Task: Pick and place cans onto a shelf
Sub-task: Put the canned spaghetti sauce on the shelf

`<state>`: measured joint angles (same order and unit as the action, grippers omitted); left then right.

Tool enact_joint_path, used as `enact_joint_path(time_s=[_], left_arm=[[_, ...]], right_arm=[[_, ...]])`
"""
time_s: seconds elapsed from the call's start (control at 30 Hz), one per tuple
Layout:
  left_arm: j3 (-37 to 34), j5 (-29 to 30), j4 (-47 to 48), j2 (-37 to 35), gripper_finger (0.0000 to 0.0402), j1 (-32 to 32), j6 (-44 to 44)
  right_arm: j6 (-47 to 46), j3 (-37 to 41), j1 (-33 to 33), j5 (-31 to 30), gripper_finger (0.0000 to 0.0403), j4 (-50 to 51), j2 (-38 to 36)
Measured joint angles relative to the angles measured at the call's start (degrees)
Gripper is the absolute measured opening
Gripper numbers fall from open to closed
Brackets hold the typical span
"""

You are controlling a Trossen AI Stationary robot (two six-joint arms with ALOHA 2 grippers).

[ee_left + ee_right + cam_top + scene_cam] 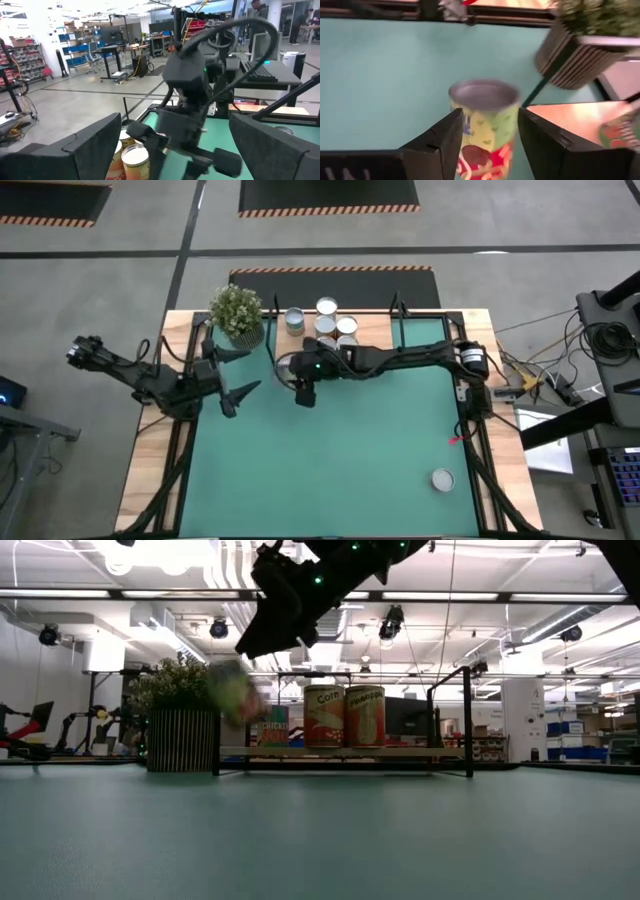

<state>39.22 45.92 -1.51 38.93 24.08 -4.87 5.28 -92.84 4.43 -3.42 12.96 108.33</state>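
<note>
A green-yellow can with a silver top hangs above the green mat, blurred in the low view. My right gripper is shut on it, reaching in from the table's right side. Just beyond stands the wooden shelf, whose black-posted board carries several upright cans. Another can stands on its base on the mat, near the right front. My left gripper hovers open at the table's left, fingers level and pointing at the right arm's wrist. My right gripper pinches the can between its two fingers, one on each side of the label wall, a little below the rim. The fingers slant downward, coming from the table's right. The can is tilted and is lifted clear of the mat.
A potted plant in a slatted pot stands at the shelf's left end, close to the held can. Black frame rails run along the table's edges. Cables and gear lie beyond the right edge. The mat's near half is open.
</note>
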Motion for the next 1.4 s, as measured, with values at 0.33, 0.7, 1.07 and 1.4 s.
enact_joint_path(time_s=[0.33, 0.7, 1.07, 1.4], left_arm=[[0.04, 0.01, -0.23, 0.62, 0.0352, 0.00, -0.12], [0.07, 0.01, 0.79, 1.88, 0.0352, 0.00, -0.01], [-1.68, -0.37, 9.28, 15.14, 0.0352, 0.19, 16.25], [-3.96, 1.17, 14.60, 35.20, 0.0352, 0.68, 33.73]], right_arm=[[-1.72, 8.60, -8.11, -0.27, 0.0119, -8.98, -0.61], [-1.24, 13.17, -12.88, -8.81, 0.0074, -9.76, -3.16], [0.71, 31.22, -18.74, -19.77, 0.0045, -15.42, -21.91], [5.92, 44.51, -19.18, -20.24, 0.0043, -27.45, -36.56]])
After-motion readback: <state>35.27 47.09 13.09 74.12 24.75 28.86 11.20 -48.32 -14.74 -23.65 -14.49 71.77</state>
